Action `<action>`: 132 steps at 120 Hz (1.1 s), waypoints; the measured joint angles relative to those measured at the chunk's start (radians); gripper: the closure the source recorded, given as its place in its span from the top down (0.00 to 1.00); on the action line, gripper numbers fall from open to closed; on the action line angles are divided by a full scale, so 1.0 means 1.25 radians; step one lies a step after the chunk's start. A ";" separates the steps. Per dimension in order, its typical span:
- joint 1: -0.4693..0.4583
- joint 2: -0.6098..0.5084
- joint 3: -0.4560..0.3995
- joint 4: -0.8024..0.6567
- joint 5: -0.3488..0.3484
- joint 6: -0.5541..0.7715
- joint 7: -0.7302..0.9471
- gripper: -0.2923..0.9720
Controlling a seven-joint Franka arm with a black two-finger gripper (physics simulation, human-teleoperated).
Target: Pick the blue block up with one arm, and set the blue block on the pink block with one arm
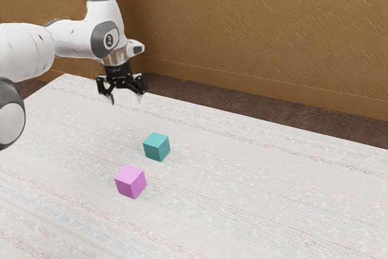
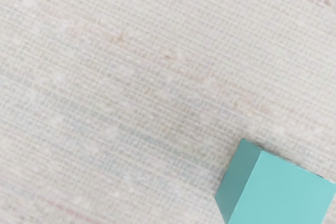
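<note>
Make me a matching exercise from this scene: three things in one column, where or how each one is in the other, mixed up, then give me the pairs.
Things:
1. blue block
2. pink block
3. gripper

Place or state:
A. on the table, the block nearer the exterior camera
B. open, up in the air, holding nothing
C. on the table, the block farther back

Pairs: 1-C, 2-A, 3-B

Side, wrist overhead — blue block [image 1: 156,147] shared
</note>
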 joint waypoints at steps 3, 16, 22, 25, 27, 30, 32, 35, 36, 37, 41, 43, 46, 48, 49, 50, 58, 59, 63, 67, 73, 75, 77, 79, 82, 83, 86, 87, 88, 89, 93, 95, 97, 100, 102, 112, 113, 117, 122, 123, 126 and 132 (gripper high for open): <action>0.002 0.012 -0.010 0.002 -0.001 0.011 0.004 0.75; 0.005 0.047 -0.044 0.003 -0.002 0.072 0.027 0.75; 0.001 0.057 -0.051 0.002 -0.001 0.108 0.047 0.75; -0.001 0.060 -0.052 0.002 0.000 0.124 0.059 0.75; -0.001 0.061 -0.054 0.002 0.000 0.134 0.068 0.75; -0.002 0.064 -0.055 0.002 0.000 0.147 0.082 0.75; -0.002 0.066 -0.057 0.002 0.000 0.155 0.091 0.75; -0.003 0.068 -0.060 0.000 0.000 0.166 0.104 0.75; -0.003 0.069 -0.061 0.000 0.000 0.169 0.109 0.75; -0.004 0.070 -0.062 -0.001 0.001 0.172 0.113 0.75; -0.006 0.073 -0.067 -0.004 0.001 0.184 0.130 0.75; -0.008 0.075 -0.070 -0.006 0.001 0.189 0.139 0.75; -0.011 0.080 -0.073 -0.009 0.001 0.197 0.155 0.75; -0.012 0.083 -0.074 -0.011 0.002 0.204 0.166 0.75; -0.012 0.084 -0.075 -0.012 0.002 0.208 0.172 0.75; -0.013 0.085 -0.076 -0.013 0.002 0.212 0.178 0.75; -0.017 0.087 -0.080 -0.021 0.001 0.234 0.228 0.75; -0.018 0.088 -0.080 -0.021 0.001 0.236 0.233 0.75; -0.022 0.091 -0.081 -0.022 0.000 0.244 0.253 0.75; -0.024 0.094 -0.082 -0.023 -0.001 0.252 0.272 0.75; -0.024 0.094 -0.083 -0.027 -0.003 0.260 0.301 0.75; -0.024 0.088 -0.083 -0.030 -0.004 0.260 0.311 0.75; -0.024 0.085 -0.083 -0.033 -0.006 0.260 0.321 0.75; -0.023 0.083 -0.083 -0.036 -0.008 0.261 0.330 0.75; -0.020 0.083 -0.084 -0.039 -0.010 0.262 0.344 0.75; -0.018 0.083 -0.084 -0.040 -0.012 0.262 0.349 0.75; -0.011 0.086 -0.086 -0.043 -0.017 0.262 0.362 0.75; -0.009 0.087 -0.086 -0.046 -0.018 0.263 0.366 0.75; -0.008 0.087 -0.087 -0.049 -0.020 0.263 0.370 0.75; -0.006 0.087 -0.087 -0.052 -0.021 0.263 0.374 0.75; -0.003 0.082 -0.089 -0.069 -0.026 0.265 0.390 0.75; -0.002 0.076 -0.089 -0.081 -0.028 0.267 0.398 0.75; -0.001 0.069 -0.089 -0.094 -0.030 0.270 0.405 0.75; 0.000 0.058 -0.089 -0.110 -0.033 0.274 0.415 0.75; 0.001 0.055 -0.089 -0.118 -0.034 0.276 0.422 0.75; 0.006 0.052 -0.088 -0.135 -0.039 0.285 0.454 0.75; 0.007 0.052 -0.088 -0.136 -0.040 0.285 0.457 0.75; 0.008 0.052 -0.088 -0.141 -0.042 0.288 0.468 0.75; 0.007 0.051 -0.087 -0.145 -0.047 0.293 0.481 0.75; 0.007 0.051 -0.087 -0.146 -0.048 0.295 0.484 0.75; 0.004 0.051 -0.087 -0.149 -0.054 0.298 0.491 0.75; -0.001 0.050 -0.087 -0.156 -0.073 0.302 0.501 0.75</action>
